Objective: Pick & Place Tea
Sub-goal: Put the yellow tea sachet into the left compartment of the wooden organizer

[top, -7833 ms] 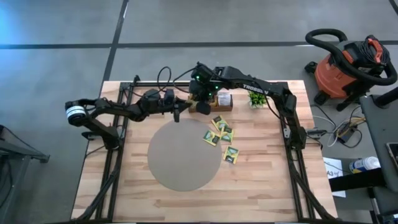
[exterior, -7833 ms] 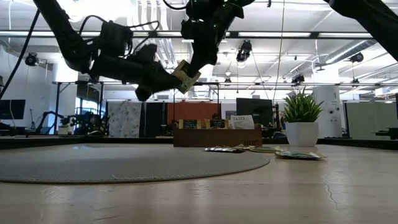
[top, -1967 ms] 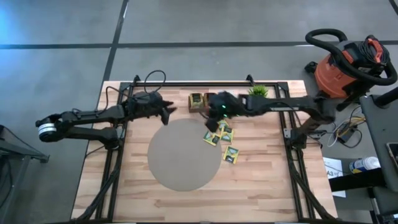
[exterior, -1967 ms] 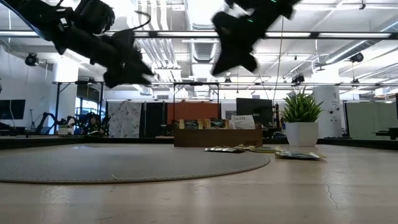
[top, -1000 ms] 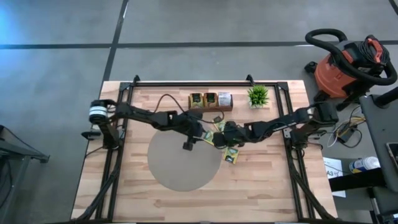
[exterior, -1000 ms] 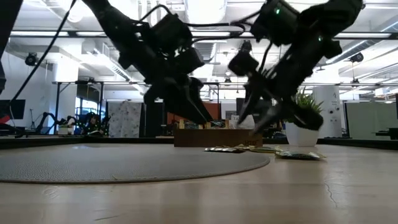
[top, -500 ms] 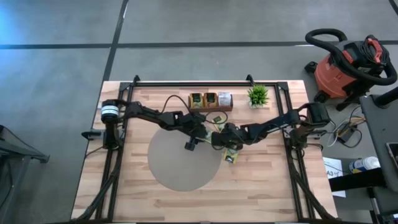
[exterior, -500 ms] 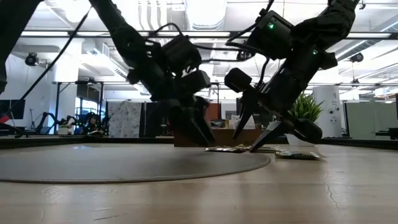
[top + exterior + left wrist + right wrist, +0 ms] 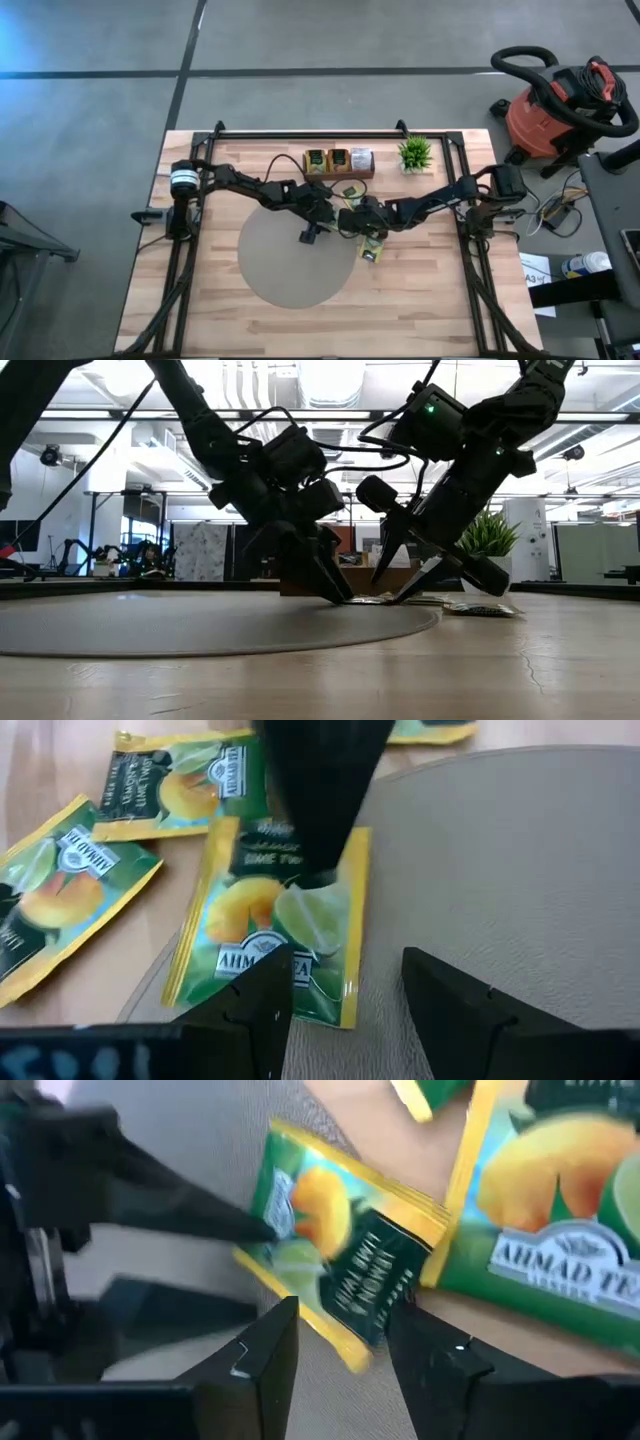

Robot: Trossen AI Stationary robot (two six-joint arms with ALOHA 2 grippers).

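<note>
Several yellow-green tea sachets lie flat on the wood by the round grey mat. One sachet lies partly on the mat's edge, and both grippers meet over it. My left gripper is open and low at the sachet's near edge; the low view also shows my left gripper. My right gripper is open and slants down onto the same sachet; in the low view my right gripper has its fingers spread. Other sachets lie to the right. My left gripper has one fingertip at the sachet's near edge; whether it touches, I cannot tell. My right gripper sets a fingertip on the sachet's dark-label end. It comes slanting down from the table's right. The sachet lies flat, part on the mat, part on the wood.
The brown wooden tray with sachets in it stands at the far edge, with the small potted plant to its right. More sachets lie close around the one at the mat's edge. The two arms nearly meet at mid-table.
Both grippers have come down from above the table to the sachets at the mat's right edge. My right gripper has gone toward the table's front and turned a lot. My left gripper has sunk to the mat's edge. The sachets have kept their places.
</note>
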